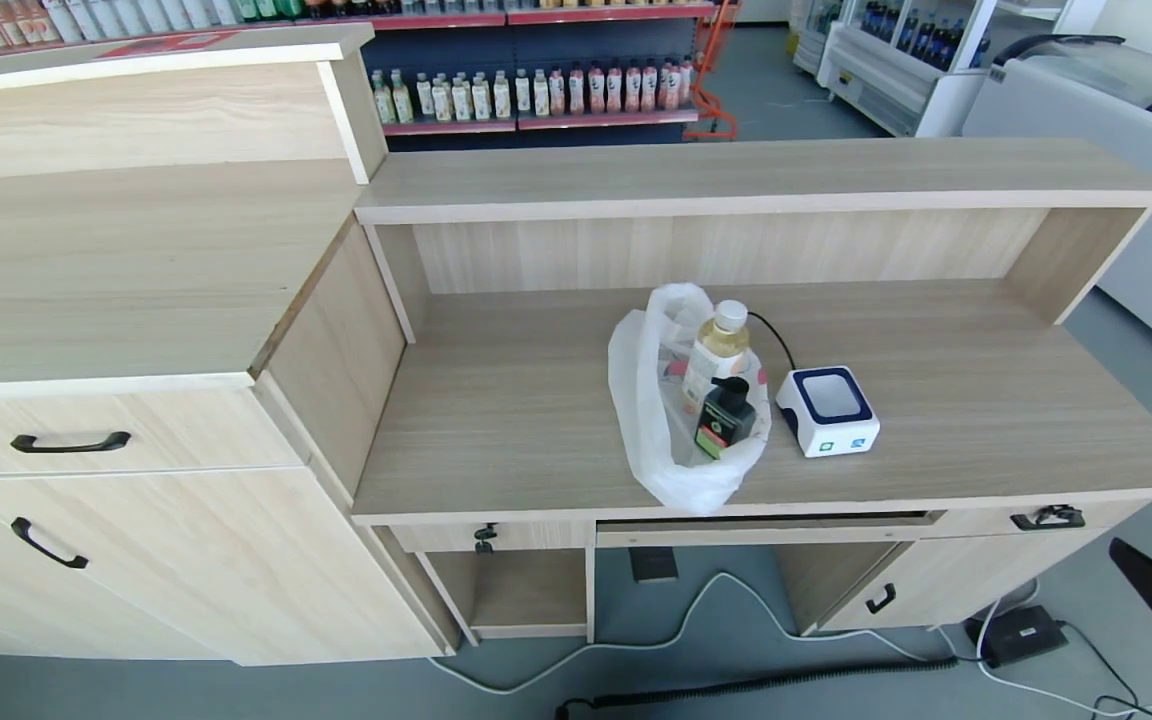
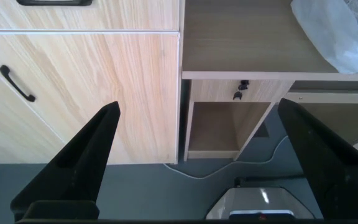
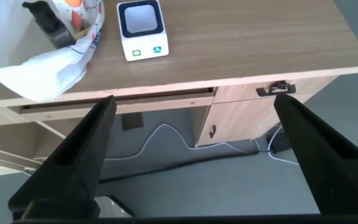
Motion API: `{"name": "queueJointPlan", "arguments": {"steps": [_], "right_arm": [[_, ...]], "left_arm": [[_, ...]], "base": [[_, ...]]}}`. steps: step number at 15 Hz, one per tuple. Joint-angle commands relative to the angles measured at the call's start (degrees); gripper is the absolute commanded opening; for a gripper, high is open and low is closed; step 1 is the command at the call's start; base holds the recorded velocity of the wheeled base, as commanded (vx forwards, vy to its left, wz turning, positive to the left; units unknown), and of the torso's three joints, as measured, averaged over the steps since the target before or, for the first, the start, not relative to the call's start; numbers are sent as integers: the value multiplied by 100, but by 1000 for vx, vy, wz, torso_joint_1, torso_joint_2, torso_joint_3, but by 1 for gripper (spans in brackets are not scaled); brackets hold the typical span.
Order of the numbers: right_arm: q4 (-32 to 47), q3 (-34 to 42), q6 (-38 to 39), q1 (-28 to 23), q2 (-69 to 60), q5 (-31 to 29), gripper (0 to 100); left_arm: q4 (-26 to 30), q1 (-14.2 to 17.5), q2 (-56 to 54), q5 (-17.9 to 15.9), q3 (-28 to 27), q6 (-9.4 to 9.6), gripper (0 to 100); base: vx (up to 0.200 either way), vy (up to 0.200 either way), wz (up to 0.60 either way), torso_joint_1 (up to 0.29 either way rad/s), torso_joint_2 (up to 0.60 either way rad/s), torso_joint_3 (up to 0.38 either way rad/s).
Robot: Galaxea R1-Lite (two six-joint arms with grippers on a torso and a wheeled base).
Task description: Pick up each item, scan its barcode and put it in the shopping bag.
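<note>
My left claw (image 2: 199, 109) is hanging released, its fingers spread wide and gripping nothing, well above the level of the table top. My right claw (image 3: 194, 99) is hanging the same way, wide open and empty, in front of the table (image 1: 986, 400) and higher than its top. A white cable (image 1: 696, 600) is trailing over the floor under both claws.

Ahead of and below my right claw, the white scanner (image 3: 140, 28) is sitting on the table with its dark-framed window facing up. The white plastic shopping bag (image 1: 651, 420) is lying just beside the scanner, on the side toward my left claw, with its mouth open. Inside it, a dark bottle (image 1: 723, 415) with a green label is resting nearest to me, and a bottle of yellow drink (image 1: 719, 350) with a white cap is leaning right behind it, farther from both claws. A black lead is running from the scanner behind the bag.
</note>
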Motion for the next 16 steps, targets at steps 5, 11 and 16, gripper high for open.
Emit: {"name": "queueJointPlan", "arguments": {"steps": [5, 11, 16], "right_arm": [[452, 0, -139, -1, -459, -5, 100], [1577, 0, -139, 8, -1470, 22, 100], [1718, 0, 133, -1, -1452, -5, 100]], "left_arm": [[-19, 0, -2, 16, 3, -17, 100], [16, 0, -2, 7, -6, -26, 100], [-1, 0, -2, -2, -6, 53, 100]], "base": [[-40, 0, 0, 0, 0, 0], [0, -33, 0, 0, -1, 1], [0, -200, 0, 6, 6, 0]]}}
